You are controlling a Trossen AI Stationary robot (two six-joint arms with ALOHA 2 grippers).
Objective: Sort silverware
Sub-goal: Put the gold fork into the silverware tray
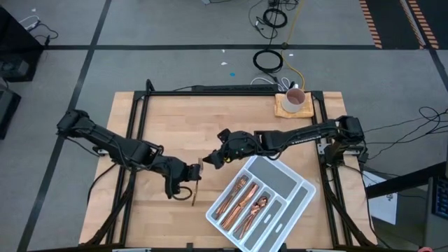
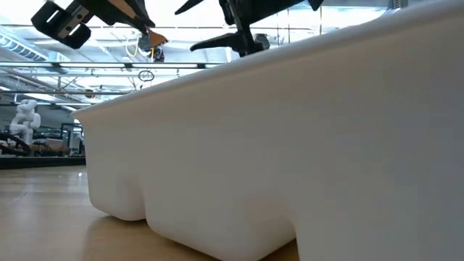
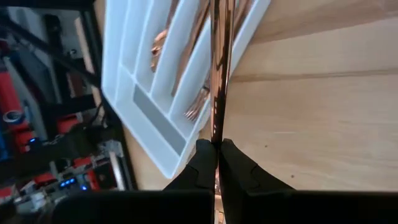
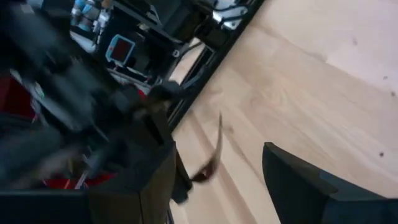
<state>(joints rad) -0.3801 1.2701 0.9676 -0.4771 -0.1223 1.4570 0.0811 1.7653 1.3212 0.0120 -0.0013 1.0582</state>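
My left gripper [image 1: 190, 171] hovers over the table's middle, just left of the white divided tray [image 1: 294, 183], and is shut on one slim copper piece [image 1: 197, 187]; fork, spoon or knife, I cannot tell. My right gripper [image 1: 211, 159] is open, close to that piece's far end. In the right wrist view the piece [image 4: 216, 152] shows ahead between the open fingers, apart from both. Several copper pieces [image 1: 241, 203] lie in the tray's long compartments. In the low view both grippers are high above the tray's wall [image 2: 290, 145]. My left gripper pinches the copper piece between its two fingertips [image 3: 205, 155], on the slim shaft [image 3: 216, 134]. The piece is seen edge-on and runs straight out past the fingertips toward the tray. It looks lifted off the wood; which end the fingers have does not show.
A white mug [image 1: 295, 99] stands on a small wooden board at the table's far right corner. The tray lies slantwise at the near right, and its small cross compartment [image 1: 280, 176] holds nothing. Bare wood [image 1: 161, 126] spreads over the table's left and far parts.
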